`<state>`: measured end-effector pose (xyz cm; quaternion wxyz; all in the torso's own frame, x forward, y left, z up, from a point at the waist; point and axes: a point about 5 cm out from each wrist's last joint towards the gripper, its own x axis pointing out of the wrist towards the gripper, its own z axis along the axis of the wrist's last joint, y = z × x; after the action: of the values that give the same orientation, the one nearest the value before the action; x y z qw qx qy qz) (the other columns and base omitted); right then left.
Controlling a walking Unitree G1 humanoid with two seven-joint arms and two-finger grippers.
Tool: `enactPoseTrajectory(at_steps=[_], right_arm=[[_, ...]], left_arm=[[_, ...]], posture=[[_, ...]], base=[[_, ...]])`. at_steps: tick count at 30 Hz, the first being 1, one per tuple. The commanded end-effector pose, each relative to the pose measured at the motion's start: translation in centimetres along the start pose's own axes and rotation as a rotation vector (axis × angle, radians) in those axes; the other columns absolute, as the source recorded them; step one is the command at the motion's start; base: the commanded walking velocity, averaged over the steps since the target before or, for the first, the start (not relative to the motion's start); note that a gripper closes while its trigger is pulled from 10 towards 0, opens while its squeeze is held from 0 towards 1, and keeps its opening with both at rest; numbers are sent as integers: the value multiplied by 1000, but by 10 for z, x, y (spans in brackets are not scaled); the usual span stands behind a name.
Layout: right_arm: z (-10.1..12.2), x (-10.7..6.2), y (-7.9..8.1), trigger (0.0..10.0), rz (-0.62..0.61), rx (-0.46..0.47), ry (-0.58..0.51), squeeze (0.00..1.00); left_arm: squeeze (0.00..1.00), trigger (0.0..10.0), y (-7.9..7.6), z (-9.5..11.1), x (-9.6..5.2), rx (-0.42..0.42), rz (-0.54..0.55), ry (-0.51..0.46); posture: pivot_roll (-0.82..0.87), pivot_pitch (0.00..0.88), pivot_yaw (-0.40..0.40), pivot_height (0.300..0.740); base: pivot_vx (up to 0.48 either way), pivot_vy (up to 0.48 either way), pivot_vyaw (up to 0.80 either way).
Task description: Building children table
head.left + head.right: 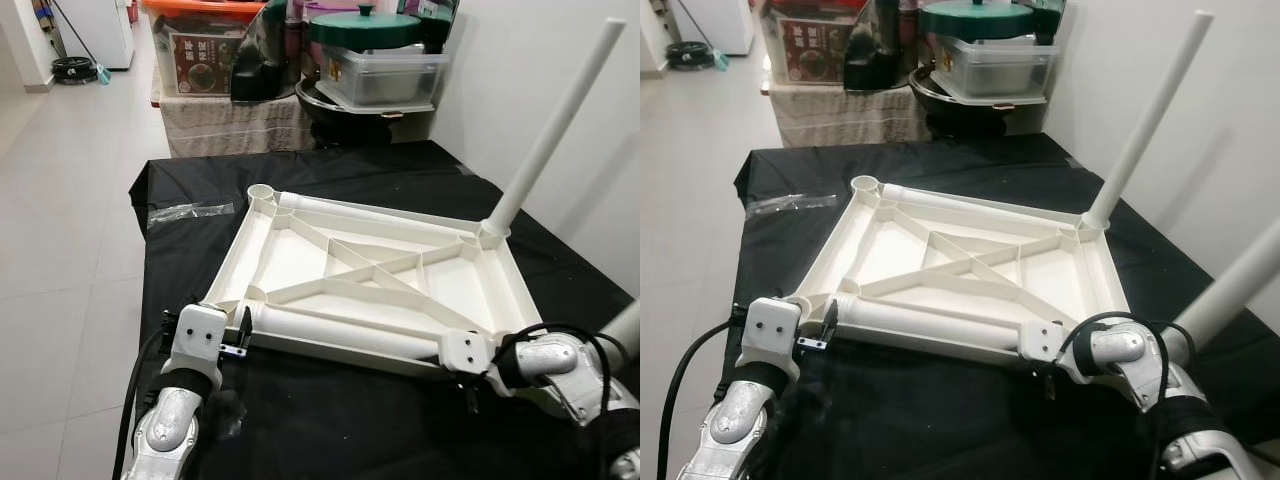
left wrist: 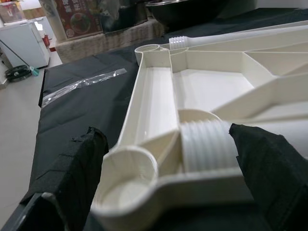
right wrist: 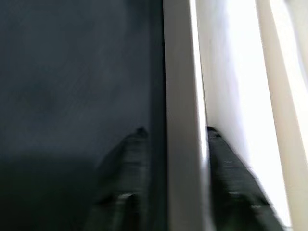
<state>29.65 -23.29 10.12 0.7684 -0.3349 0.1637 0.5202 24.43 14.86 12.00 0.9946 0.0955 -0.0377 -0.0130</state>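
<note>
Pale floor tiles (image 1: 60, 190) are seen on the left of a desk (image 1: 330, 430) draped in black cloth, with a white wall on the right. At the far left of the cloth a clear plastic wrapper (image 1: 188, 211) lies flat. Behind the desk, an orange-lidded storage box (image 1: 196, 45) bears a printed label that cannot be read; beside it stand a green-lidded pot (image 1: 365, 27) and a clear tub (image 1: 385, 75).

The white tabletop (image 1: 370, 270) lies upside down in the middle of the desk, ribs upward. The left hand (image 2: 163, 183) is spread wide around its near-left corner socket (image 2: 126, 169) and the threaded end of a loose leg (image 1: 340, 328) lying there. One upright leg (image 1: 555, 125) is fixed at the far-right corner. The right hand (image 3: 174, 144) is partly open astride the tabletop's near rim, between its middle and the near-right corner.
</note>
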Motion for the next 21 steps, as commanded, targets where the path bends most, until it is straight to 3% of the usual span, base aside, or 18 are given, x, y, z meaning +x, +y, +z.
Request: enactPoseTrajectory(at_steps=[1,3,5,9,10,11,13,15,18,20,21], right_arm=[[6,0,-11,10000,-78,39,-48,1000],[10,1,-14,10000,-96,40,-85,1000],[28,-3,-27,10000,-165,37,-206,1000],[37,-7,-34,10000,-189,35,-258,1000],[49,-15,-42,10000,-208,32,-327,1000],[49,-15,-42,10000,-208,32,-327,1000],[72,-38,-50,10000,-140,15,-421,1000],[72,-38,-50,10000,-140,15,-421,1000],[90,-52,-54,10000,-117,7,-496,1000],[98,-53,-61,10000,-184,18,-559,1000],[106,-45,-71,10000,-307,88,-623,1000]], left_arm=[[0,10000,-1,-3,-1,15,-7,10],[0,10000,-2,-3,-1,14,-7,11],[0,10000,-2,-3,-1,13,-10,12],[0,10000,-2,-3,-1,13,-10,12],[0,10000,-2,-4,-1,11,-10,13],[0,10000,-2,-4,-1,11,-10,13],[0,10000,-3,-4,-1,9,-8,14],[0,10000,-3,-4,-1,9,-8,14],[0,10000,-3,-4,-1,6,-4,14],[0,10000,-3,-4,-1,5,-2,14],[0,10000,-3,-4,-1,3,-1,11]], posture=[[27,0,-93,740],[25,0,-90,740],[20,0,-89,740],[20,0,-89,740],[18,0,-88,740],[18,0,-88,740],[17,0,-89,740],[17,0,-89,740],[9,0,-92,740],[9,0,-92,740],[10,0,-95,740]], base=[[0,0,0],[0,0,0],[0,0,0],[0,0,0],[0,0,0],[0,0,0],[0,0,0],[0,0,0],[0,0,0],[0,0,0],[0,0,0]])
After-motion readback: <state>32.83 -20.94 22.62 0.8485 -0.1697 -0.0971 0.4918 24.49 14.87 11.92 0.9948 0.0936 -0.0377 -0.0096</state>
